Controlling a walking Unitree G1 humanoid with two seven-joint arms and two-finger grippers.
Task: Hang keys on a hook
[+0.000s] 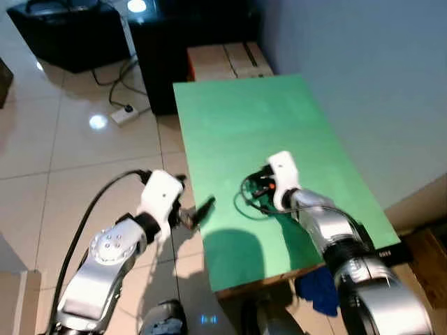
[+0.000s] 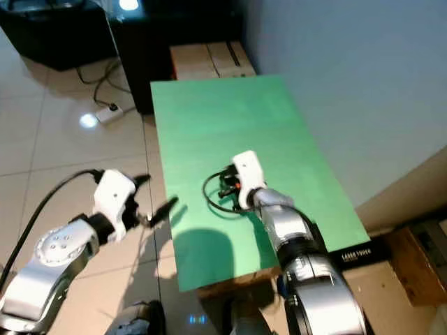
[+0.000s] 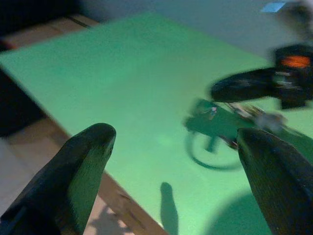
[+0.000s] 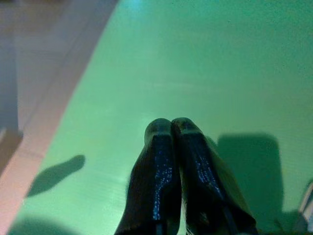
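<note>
Approach step, after the pickup. The right gripper [image 4: 171, 128], fingers pressed together on the keys, hovers over the green table [image 1: 237, 118]; the keys [image 3: 254, 113] hang from its fingertips. The left gripper [image 3: 176, 142], fingers spread, waits at the table's edge. Next the right gripper must carry the keys to the hook.

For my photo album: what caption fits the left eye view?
Robot's right hand holding keys over a green table, left hand open beside its edge.
</note>
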